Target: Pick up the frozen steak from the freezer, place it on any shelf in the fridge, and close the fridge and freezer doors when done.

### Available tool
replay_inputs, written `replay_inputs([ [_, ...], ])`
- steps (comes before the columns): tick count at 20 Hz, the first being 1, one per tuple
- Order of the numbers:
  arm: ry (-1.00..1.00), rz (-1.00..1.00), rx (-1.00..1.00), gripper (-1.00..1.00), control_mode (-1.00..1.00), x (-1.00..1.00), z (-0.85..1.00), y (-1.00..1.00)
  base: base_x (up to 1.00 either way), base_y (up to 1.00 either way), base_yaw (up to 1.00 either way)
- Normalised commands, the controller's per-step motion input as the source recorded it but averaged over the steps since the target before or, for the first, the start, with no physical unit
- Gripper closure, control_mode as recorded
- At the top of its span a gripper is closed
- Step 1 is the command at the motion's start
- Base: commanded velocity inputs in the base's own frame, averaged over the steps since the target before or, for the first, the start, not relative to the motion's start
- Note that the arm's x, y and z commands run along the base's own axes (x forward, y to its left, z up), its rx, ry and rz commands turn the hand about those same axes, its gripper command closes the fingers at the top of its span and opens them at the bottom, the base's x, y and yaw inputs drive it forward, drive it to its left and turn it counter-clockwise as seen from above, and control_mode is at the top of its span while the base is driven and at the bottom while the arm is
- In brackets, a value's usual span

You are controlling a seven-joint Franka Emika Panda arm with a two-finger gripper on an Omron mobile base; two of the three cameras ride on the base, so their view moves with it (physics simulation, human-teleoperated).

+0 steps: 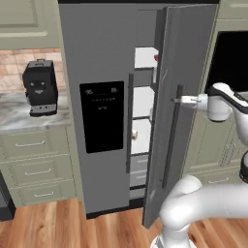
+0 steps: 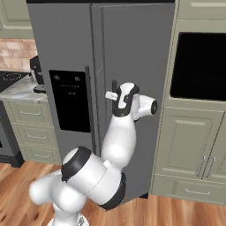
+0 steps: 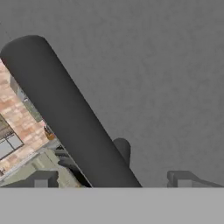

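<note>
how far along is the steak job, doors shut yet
Looks nearly done. The freezer door, with the black dispenser panel, appears shut. In hand: the open gripper is at the fridge door's bar handle, and that door stands partly open with white shelves visible in the gap. A small red item on the top shelf may be the steak; too small to confirm. Left: shutting the fridge door.

Fridge door (image 1: 181, 111) ajar, gripper (image 1: 177, 100) at its handle (image 1: 172, 135).

My two base cameras look forward from behind me, sharing the fridge and freezer doors (image 1: 145, 116) (frame centre); my hand camera sits close against one door's bar handle (image 3: 70, 118).
</note>
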Motion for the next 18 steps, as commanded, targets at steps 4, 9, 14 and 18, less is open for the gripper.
replay_inputs([
  [4,-0.02,-0.09,0.00,-1.00,-1.00,0.40,0.10,0.19,0.00,0.00,0.00],
  [9,-0.04,-0.15,0.00,-1.00,-1.00,0.41,0.02,0.18,0.00,0.00,0.00],
  [14,-0.07,-0.22,0.00,-1.00,-1.00,0.43,0.00,0.30,0.00,0.00,0.00],
  [18,-0.10,-0.23,-0.02,-1.00,-1.00,0.45,0.00,0.32,0.00,0.00,0.00],
])
